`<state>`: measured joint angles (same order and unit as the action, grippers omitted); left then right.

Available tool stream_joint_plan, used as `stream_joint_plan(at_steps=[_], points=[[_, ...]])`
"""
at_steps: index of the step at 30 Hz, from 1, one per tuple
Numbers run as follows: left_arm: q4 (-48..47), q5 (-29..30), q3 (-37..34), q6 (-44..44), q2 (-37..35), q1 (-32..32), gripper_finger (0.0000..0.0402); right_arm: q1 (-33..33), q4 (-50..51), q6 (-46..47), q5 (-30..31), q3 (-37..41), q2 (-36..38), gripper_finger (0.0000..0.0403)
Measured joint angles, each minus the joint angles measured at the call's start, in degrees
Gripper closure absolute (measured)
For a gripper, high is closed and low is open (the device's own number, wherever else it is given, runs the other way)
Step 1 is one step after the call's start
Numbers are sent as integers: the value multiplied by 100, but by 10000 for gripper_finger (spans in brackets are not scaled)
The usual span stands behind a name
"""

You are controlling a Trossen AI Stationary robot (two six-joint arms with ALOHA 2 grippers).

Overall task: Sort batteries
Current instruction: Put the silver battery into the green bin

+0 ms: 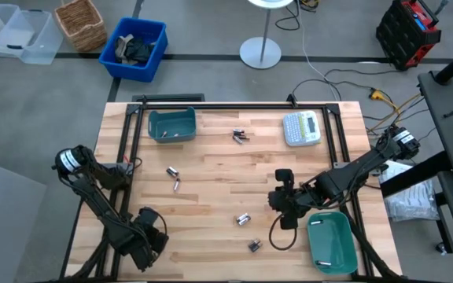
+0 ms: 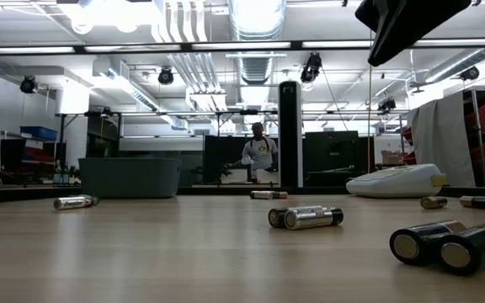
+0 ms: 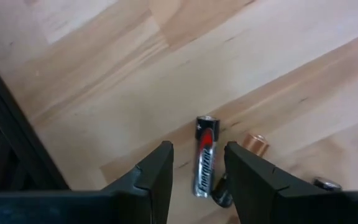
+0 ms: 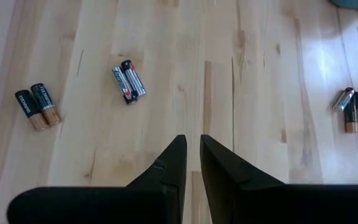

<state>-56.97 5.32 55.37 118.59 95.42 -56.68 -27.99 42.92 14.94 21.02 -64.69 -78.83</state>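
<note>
Table edges: wooden table (image 1: 211, 196) bordered by a black frame (image 1: 234, 102) on all sides.
Left gripper position: left gripper (image 3: 199, 147) low over the front-left corner, near the front edge; a dark frame rail (image 3: 5, 124) runs close beside it.
Left gripper jaws: open, straddling a silver battery (image 3: 204, 155) that lies on the wood, with a gap visible on each side.
Adjacent cells: dark-and-copper cell (image 3: 254, 143) just beside the silver battery; another cell end (image 3: 325, 183) near by.
Right gripper position: right gripper (image 4: 193, 140) over the right-centre of the table, beside the near teal bin (image 1: 344, 236).
Right gripper jaws: drawn almost together, holding nothing.
Open room: bare wood ahead of the right gripper, between the battery groups.
Battery locations: dark-and-copper pair (image 4: 37, 107) and silver pair (image 4: 128, 81) ahead of the right gripper; mixed cluster (image 4: 353, 102) towards the far edge; group of three cells (image 1: 174, 178) left of centre.
Far fixtures: far teal bin (image 1: 171, 124) at the far-left edge, holding at least one cell; label maker (image 1: 301, 128) at the far right.
Legible writing: the silver battery carries lettering that reads as Energizer; all other labels are too small to read.
Background: person (image 2: 259, 151) standing well beyond the table.
</note>
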Motion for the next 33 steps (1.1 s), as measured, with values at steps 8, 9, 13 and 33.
stream_joint_plan(at_steps=[8,9,13,33], points=[[487,7,-367,-110,0,-43,277,0,-2,0,0,0,-2,364],[484,8,-393,-112,0,-43,277,0,-2,0,0,0,0,364],[541,20,-533,-138,-5,-83,277,0,-4,0,0,0,-2,364],[791,435,-734,-282,-8,-250,379,2,-47,1,4,15,-2,364]])
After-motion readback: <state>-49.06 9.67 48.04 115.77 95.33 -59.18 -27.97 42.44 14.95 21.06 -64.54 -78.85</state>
